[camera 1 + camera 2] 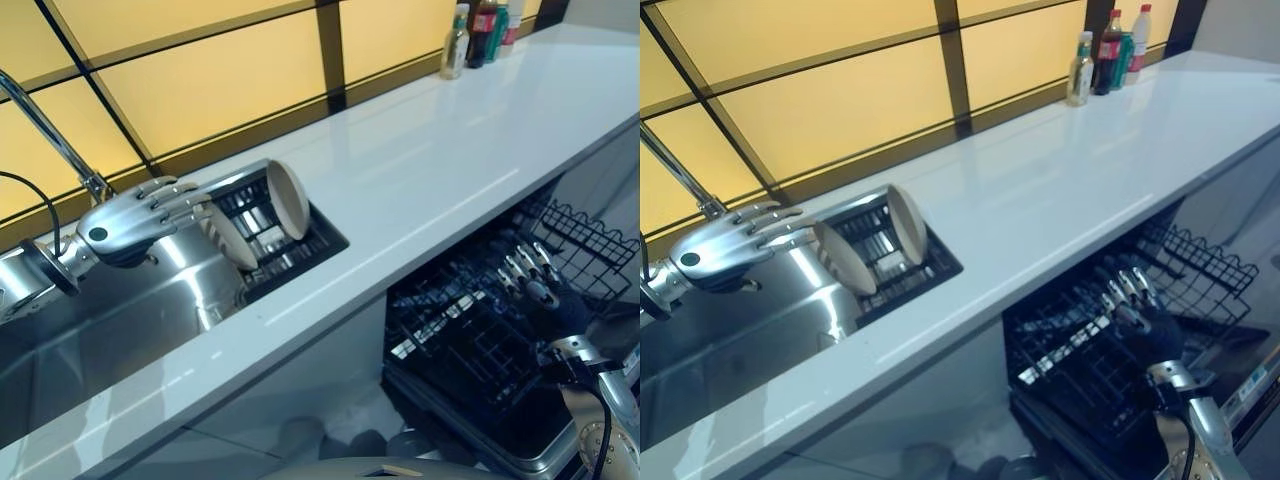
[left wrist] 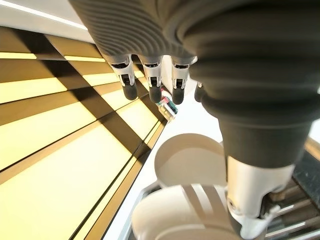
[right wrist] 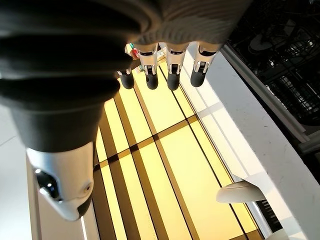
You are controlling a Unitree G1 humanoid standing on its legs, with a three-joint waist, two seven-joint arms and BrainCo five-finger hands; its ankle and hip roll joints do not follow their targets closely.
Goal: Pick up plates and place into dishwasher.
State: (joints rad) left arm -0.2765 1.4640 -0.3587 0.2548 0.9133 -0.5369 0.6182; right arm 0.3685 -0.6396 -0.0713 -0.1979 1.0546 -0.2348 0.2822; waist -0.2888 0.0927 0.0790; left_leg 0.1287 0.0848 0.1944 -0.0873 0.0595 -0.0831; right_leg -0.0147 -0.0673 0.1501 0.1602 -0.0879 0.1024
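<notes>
Two beige plates stand on edge in a black rack (image 1: 285, 250) at the sink's right end: a nearer plate (image 1: 228, 240) and a farther plate (image 1: 288, 198). My left hand (image 1: 140, 220) hovers over the sink with straight fingers, its fingertips (image 1: 195, 205) by the nearer plate's upper rim and curled around nothing. The left wrist view looks past these fingers (image 2: 150, 75) at both plates (image 2: 190, 160). My right hand (image 1: 540, 285) hangs open and empty above the pulled-out dishwasher rack (image 1: 460, 340), fingers (image 3: 172, 75) straight.
A white countertop (image 1: 450, 150) runs from the steel sink (image 1: 120, 320) to several bottles (image 1: 480, 35) at the far right. A faucet (image 1: 50, 130) rises behind my left hand. A wire basket (image 1: 585, 245) sits beside the dishwasher rack.
</notes>
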